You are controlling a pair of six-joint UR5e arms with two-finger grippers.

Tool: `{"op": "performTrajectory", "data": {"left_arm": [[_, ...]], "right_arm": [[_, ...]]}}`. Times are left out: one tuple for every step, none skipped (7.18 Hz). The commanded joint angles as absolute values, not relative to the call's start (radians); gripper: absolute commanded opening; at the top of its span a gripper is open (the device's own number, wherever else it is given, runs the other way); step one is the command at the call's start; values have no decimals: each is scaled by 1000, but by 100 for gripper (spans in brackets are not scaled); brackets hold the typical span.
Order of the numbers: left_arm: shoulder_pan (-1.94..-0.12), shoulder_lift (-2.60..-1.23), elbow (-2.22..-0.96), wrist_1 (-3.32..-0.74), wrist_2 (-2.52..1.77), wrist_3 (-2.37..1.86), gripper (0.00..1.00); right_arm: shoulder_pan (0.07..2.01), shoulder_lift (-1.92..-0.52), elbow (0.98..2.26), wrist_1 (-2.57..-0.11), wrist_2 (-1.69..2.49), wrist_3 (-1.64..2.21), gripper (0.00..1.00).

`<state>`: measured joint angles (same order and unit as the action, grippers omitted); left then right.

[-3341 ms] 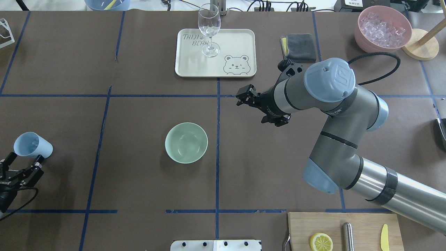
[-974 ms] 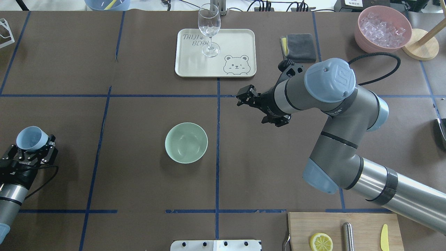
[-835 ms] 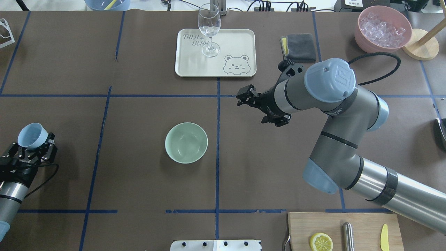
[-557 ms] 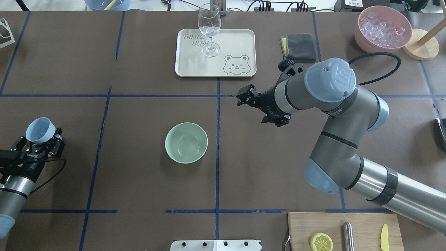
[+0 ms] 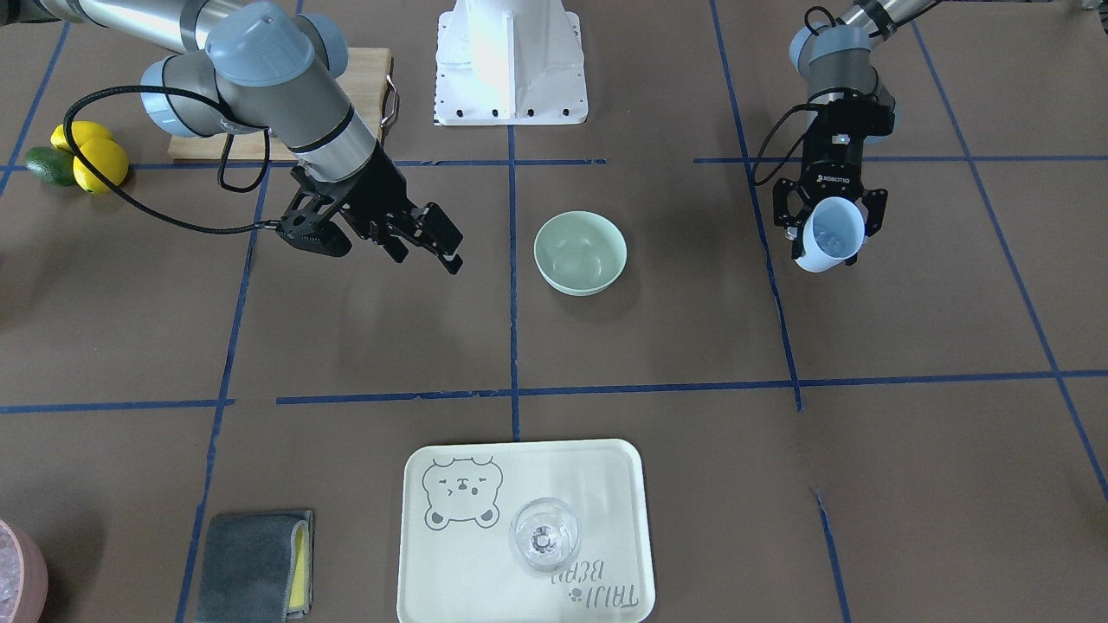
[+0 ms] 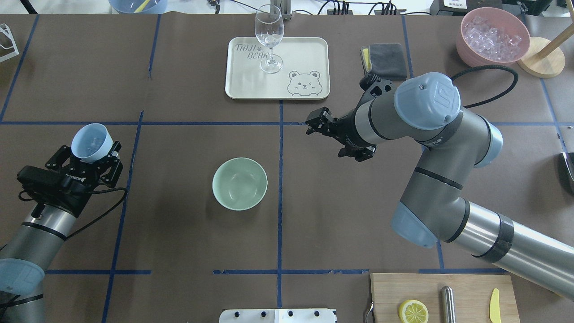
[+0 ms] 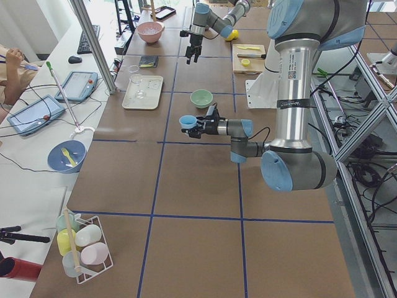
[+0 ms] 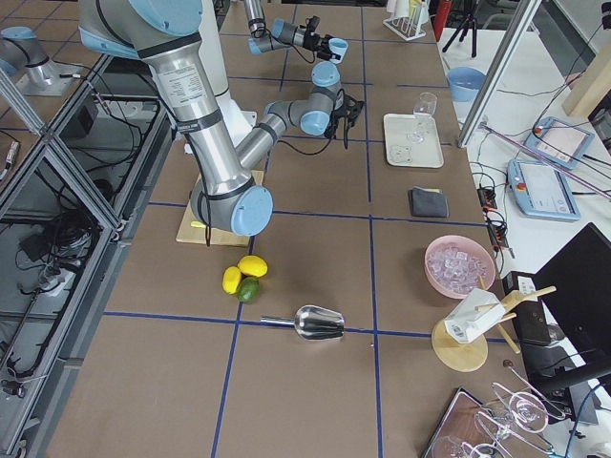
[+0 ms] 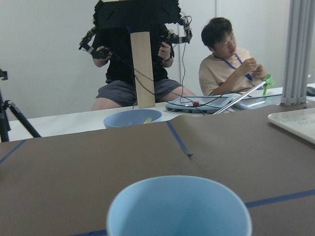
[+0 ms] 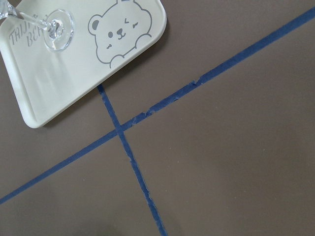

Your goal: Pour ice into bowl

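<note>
The pale mint-green bowl (image 6: 240,183) (image 5: 580,253) stands empty near the table's middle. My left gripper (image 6: 92,154) (image 5: 829,227) is shut on a light blue cup (image 6: 92,142) (image 5: 829,235), held upright above the table well to the left of the bowl. Faint glassy ice (image 6: 94,142) glints inside the cup. In the left wrist view only the cup's rim (image 9: 179,206) shows. My right gripper (image 6: 314,125) (image 5: 446,247) hovers open and empty, right of and beyond the bowl.
A cream bear tray (image 6: 305,54) with a wine glass (image 6: 269,38) lies at the back. Back right are a grey cloth (image 6: 388,60) and a pink tub of ice (image 6: 493,36). A cutting board (image 6: 466,287) with a lemon half sits front right.
My left gripper went from open beside the blue cup to shut on it, then carried it forward and rightward, nearer the bowl. The right arm barely shifted.
</note>
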<state>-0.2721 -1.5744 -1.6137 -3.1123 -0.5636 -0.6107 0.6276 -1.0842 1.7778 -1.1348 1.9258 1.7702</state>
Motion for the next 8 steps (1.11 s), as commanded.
{"op": "performTrajectory", "data": {"left_arm": [[-259,-1720,-1641,-2949,-563,-522,0],[-241,-1827,-1631,-2853,-557,-478,0],[-210,-1880,-1644,-2765,-499,-380,0],[-180,-1884,-1643,-2716,-471,-311,0],[-178,-1884,-1646,-2712,-471,-266,0],[-166,-1891,-1644,-2712,-471,-261,0],[-158,-1896,-1649,-2632,-466,-76,0],[-153,-1898,-1660,-2610,-406,140,0]], "right_arm": [[637,-1104,1786,-1132,1928,1770,100],[640,-1144,1811,-1132,1928,1770,100],[650,-1176,1828,-1132,1930,1770,100],[661,-1192,1830,-1132,1930,1770,100],[661,-1201,1827,-1132,1928,1770,100],[660,-1207,1827,-1132,1928,1770,100],[658,-1206,1822,-1134,1928,1775,100],[658,-1209,1819,-1135,1928,1775,100]]}}
